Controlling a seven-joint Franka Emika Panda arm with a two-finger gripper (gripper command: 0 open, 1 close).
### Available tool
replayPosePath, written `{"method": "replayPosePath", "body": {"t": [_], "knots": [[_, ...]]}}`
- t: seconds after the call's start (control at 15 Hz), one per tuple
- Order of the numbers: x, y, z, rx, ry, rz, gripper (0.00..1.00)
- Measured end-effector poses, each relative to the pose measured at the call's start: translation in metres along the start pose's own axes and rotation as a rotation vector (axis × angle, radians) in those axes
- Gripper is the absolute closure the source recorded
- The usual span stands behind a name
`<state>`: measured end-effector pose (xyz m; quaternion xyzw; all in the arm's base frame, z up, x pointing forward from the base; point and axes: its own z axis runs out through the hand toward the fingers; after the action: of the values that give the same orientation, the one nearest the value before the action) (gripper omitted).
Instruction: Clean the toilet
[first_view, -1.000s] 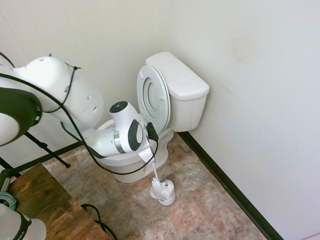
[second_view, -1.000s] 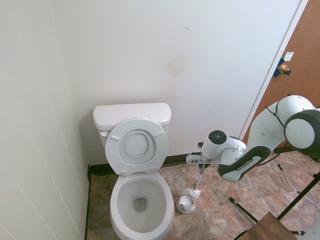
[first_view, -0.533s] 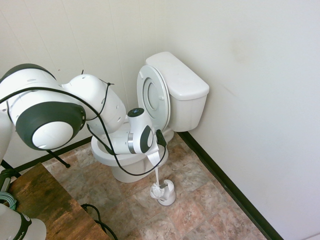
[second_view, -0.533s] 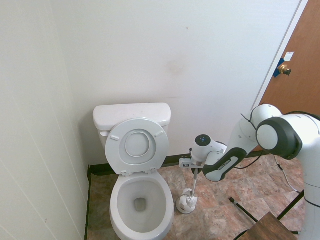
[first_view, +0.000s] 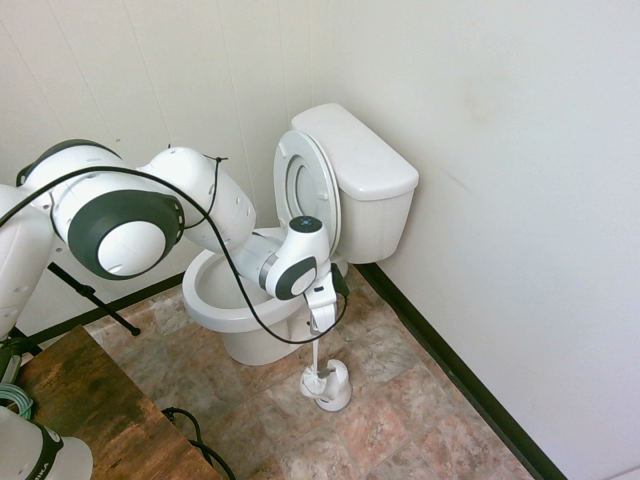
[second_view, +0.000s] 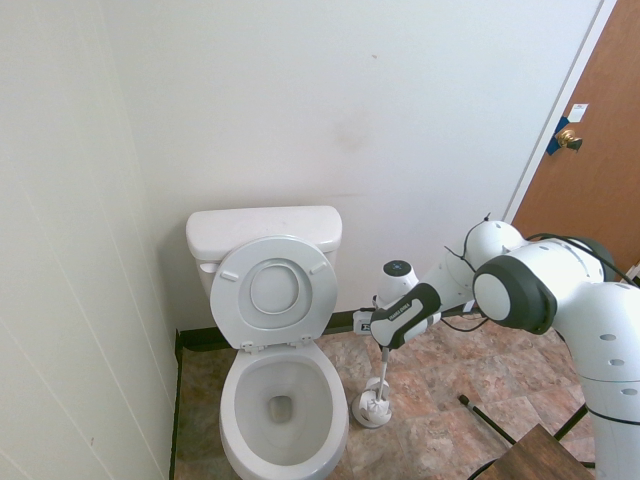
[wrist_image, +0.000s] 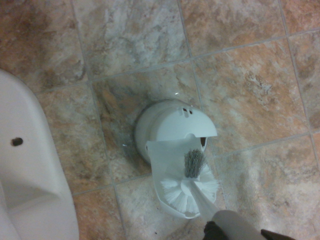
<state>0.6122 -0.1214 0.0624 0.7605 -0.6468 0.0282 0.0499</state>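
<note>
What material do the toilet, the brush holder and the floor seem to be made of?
The toilet: probably glazed ceramic, white and glossy with soft highlights.
The brush holder: likely plastic, smooth, thin-walled, moulded slots.
The floor: stone-look tiles, mottled brown and grey with grout lines; real stone or vinyl, unclear.

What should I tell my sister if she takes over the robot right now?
Gripper: shut on the brush handle, pointing down.
Toilet brush: its bristle head sits at the open mouth of the brush holder on the floor beside the toilet.
Toilet: seat and lid up, bowl open.
Done: the pictures don't show whether the bowl was scrubbed.
Left: if scrubbing is finished, seat the brush fully in the holder and let go.
</note>
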Motion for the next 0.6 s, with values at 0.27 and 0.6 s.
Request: {"method": "replayPosePath", "body": {"t": [0.27, 0.6], "knots": [[0.004, -0.017, 0.026, -0.068, -0.059, -0.004, 1.0], [0.03, -0.028, 0.047, -0.141, -0.148, 0.025, 1.0]]}}
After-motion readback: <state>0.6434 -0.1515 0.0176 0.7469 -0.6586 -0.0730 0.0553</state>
